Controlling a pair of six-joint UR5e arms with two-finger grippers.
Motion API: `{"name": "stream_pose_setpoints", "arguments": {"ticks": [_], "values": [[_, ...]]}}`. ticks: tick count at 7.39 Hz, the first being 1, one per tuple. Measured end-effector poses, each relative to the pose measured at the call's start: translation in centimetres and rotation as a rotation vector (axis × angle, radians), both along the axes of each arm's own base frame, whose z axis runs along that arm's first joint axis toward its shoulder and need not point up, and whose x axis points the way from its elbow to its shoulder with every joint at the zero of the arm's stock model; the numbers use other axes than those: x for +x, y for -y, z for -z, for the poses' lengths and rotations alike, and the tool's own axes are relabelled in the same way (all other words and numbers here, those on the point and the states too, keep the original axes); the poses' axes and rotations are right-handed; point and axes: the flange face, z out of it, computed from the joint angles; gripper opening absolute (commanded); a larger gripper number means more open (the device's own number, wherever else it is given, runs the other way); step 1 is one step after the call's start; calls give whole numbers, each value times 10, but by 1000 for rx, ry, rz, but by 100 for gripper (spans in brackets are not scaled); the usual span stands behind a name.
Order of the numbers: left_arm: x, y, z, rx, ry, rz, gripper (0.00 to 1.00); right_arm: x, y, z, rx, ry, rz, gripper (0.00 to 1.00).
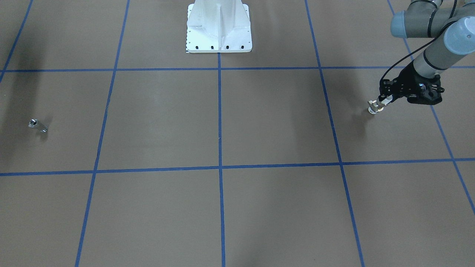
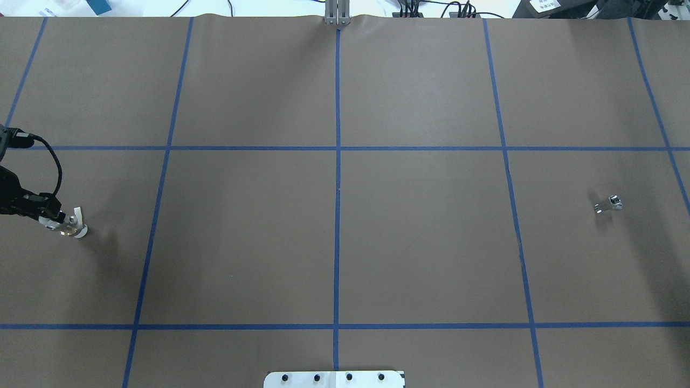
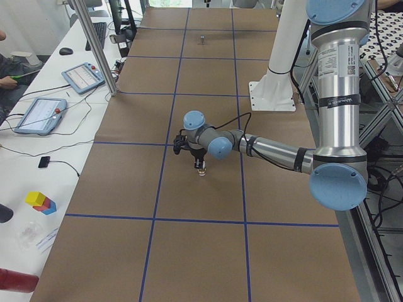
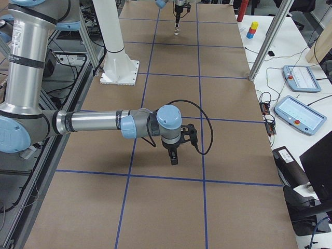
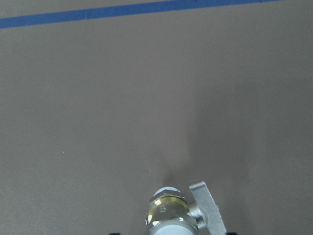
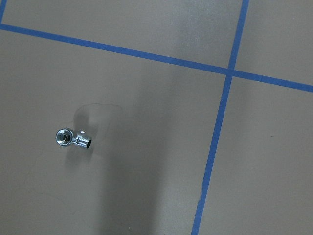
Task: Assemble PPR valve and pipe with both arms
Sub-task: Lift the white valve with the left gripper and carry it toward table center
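Nearer, at the far left, the left gripper [image 2: 56, 222] is clamped on the PPR valve [image 2: 75, 229], holding it by 1 end, so a mating push could twist it or make it slip. Slightly farther, at the far right, the pipe [image 2: 608, 205] lies loose. It is tiny and shiny, and may skid from closing fingers. The right gripper [image 4: 174, 161] hangs near it, but whether it is open cannot be told.

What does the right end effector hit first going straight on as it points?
Probably the table: the right end effector points straight down, and in its wrist view the pipe lies off to the left, not centred.
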Motion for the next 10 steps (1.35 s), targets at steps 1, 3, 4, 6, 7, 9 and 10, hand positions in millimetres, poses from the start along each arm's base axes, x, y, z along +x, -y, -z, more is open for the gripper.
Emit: {"name": "stream_pose_setpoints", "arguments": {"ticks": [1,3,4,6,7,9,10], "values": [[3,2,25,-15,-33,10,0,0,0,1,2,-1,0,100],[34,26,116,-50,-93,80,0,0,0,1,4,-1,1,100],[75,35,175,-66,-97,98,0,0,0,0,4,-1,1,100],[158,36,279,-35,-46,110,0,0,0,0,5,-1,1,100],[194,42,320,-26,-24,122,0,0,0,0,6,0,1,100],[270,76,389,-19,3,162,0,0,0,1,7,2,2,100],[302,95,413,-21,11,176,0,-1,1,1,7,2,4,100]]}}
